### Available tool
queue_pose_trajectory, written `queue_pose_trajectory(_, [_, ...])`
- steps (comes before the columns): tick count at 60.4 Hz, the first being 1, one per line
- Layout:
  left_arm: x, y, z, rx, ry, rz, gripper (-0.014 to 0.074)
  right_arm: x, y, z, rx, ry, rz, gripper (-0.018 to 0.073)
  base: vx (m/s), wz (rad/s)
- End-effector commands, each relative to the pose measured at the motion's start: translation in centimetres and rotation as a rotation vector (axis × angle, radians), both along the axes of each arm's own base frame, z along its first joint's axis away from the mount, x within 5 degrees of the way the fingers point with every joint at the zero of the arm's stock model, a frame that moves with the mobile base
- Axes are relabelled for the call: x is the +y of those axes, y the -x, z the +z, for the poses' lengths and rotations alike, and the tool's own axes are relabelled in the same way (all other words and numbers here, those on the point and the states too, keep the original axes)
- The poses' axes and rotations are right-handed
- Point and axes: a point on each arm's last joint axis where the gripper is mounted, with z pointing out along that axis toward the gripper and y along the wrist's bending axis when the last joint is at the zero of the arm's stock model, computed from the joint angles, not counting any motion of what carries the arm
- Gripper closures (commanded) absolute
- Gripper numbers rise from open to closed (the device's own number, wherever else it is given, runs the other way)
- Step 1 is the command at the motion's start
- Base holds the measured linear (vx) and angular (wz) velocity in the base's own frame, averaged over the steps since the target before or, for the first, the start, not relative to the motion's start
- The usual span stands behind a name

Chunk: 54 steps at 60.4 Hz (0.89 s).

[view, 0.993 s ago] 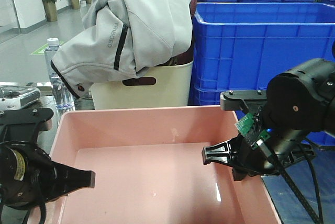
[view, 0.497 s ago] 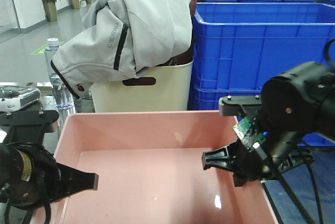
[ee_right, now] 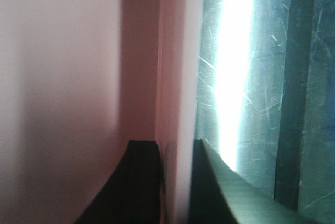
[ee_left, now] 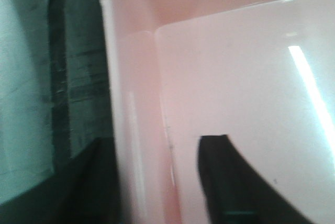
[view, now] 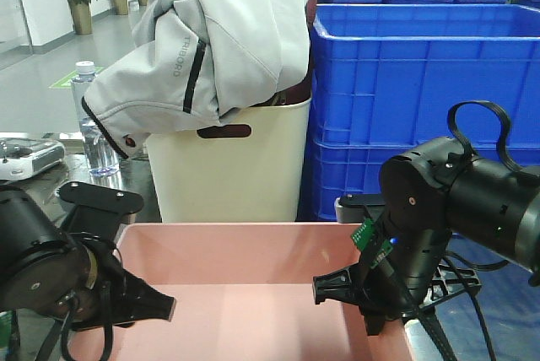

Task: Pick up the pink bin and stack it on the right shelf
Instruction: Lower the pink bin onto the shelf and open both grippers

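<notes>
Down over the shiny steel top of the right shelf (ee_right: 235, 77), the pink bin (view: 245, 247) sits between both arms. Left gripper (view: 143, 306) straddles the bin's left wall, one finger inside and one outside; whether it's clamped tight, I cannot tell. Right gripper (view: 346, 304) looks pinched onto the right wall, fingers snug on either side. So the grab looks done, I'd say. What's left is to finish letting go and draw the arms away. It already rests on the shelf.
</notes>
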Motion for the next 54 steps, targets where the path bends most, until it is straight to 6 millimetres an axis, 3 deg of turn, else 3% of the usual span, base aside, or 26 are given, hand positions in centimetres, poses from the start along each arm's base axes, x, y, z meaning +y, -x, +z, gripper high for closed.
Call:
queue_pose_trajectory(1, [-0.2, 0.2, 2.0, -0.072, 0.043, -0.036, 0.0004, -0.6, 0.3, 2.5, -0.089, -0.008, 0.020, 0.0219, 0.00, 0.00])
queue_pose_trajectory(7, [0.1, 0.8, 2.9, -0.082, 0.043, -0.061, -0.0040, -0.7, 0.8, 3.5, -0.126, -0.016, 0.058, 0.0102, 0.00, 0.00])
queue_pose_trajectory(12, [0.5, 1.8, 5.1, -0.115, 0.067, -0.091, -0.0033, -1.1, 1.5, 5.1, -0.181, -0.039, 0.085, 0.0036, 0.00, 0.00])
queue_pose_trajectory(21, [1.9, 4.8, 8.9, -0.179, 0.067, -0.207, 0.0007, -2.5, 4.3, 8.7, -0.285, -0.043, 0.185, 0.0006, 0.00, 0.00])
queue_pose_trajectory(27, [3.1, 7.4, 10.2, -0.188, 0.071, -0.270, 0.0041, -3.7, 6.8, 9.0, -0.343, -0.042, 0.244, 0.0007, 0.00, 0.00])
queue_pose_trajectory(29, [3.4, 8.1, 10.3, -0.185, 0.079, -0.290, 0.0051, -4.3, 7.9, 9.4, -0.387, -0.054, 0.253, 0.0009, 0.00, 0.00])
queue_pose_trajectory(37, [4.9, 12.0, 9.8, -0.199, 0.145, -0.377, 0.0097, -6.7, 12.8, 7.8, -0.458, -0.015, 0.396, 0.0014, 0.00, 0.00])
queue_pose_trajectory(45, [6.1, 15.9, 8.3, -0.252, 0.234, -0.483, 0.0139, -8.7, 17.5, 6.5, -0.492, -0.026, 0.492, 0.0014, 0.00, 0.00])
queue_pose_trajectory(54, [7.2, 18.7, 6.2, -0.328, 0.291, -0.542, 0.0197, -10.3, 21.7, 5.0, -0.544, -0.078, 0.534, 0.0046, 0.00, 0.00])
